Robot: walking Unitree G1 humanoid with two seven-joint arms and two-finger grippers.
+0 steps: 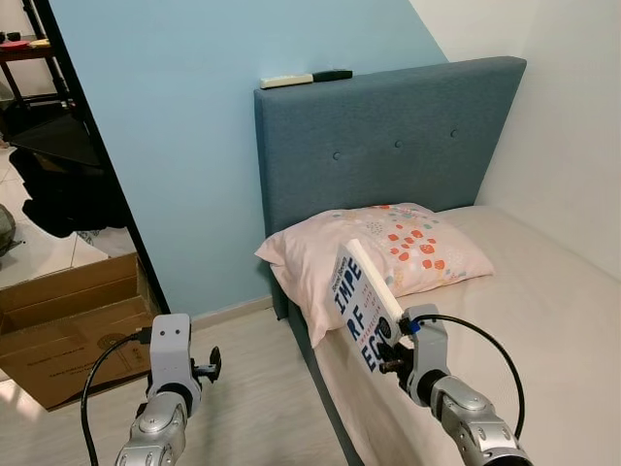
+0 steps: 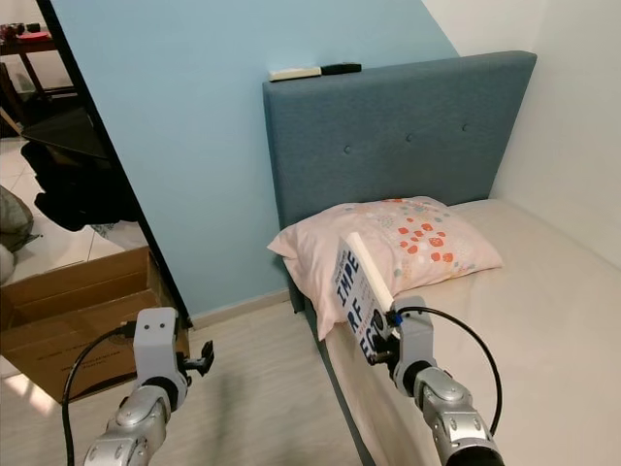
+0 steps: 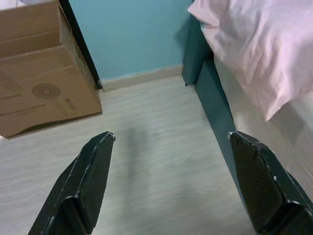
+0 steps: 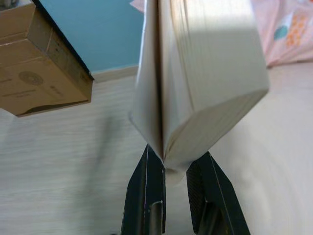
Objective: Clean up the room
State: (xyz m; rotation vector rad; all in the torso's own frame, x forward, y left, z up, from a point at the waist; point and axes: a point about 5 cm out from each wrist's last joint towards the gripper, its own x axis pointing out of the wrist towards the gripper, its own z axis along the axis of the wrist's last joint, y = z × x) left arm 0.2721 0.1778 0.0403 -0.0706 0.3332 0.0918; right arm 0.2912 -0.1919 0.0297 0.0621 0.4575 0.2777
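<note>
Left eye view, contents logged from left to right. Item one: a cardboard box (image 1: 68, 325), open-topped, stood on the floor by the blue wall, well apart from the bed. Item two: the left end effector (image 3: 168, 188), fingers spread wide and holding nothing, hung over bare floor between the box and the bed frame. Item three: a pink patterned pillow (image 1: 374, 257) lay against the blue headboard (image 1: 388, 146), its corner overhanging the bed's edge. Two flat objects, one pale and one dark, rested on top of the headboard; what they were could not be told. Item four: a book (image 1: 364, 301), white cover with large blue lettering, was pinched at its lower end by the right end effector (image 4: 168, 169), fingers pressed against cover and pages. It was held up at the bed's edge, just in front of the pillow. Its long axis ran up and away from the fingers, tilted toward the robot's left.

Judgement: the book was already in the right arm's grip, so putting it away falls to that arm. The box lay to the left, nearer the empty left arm.
</note>
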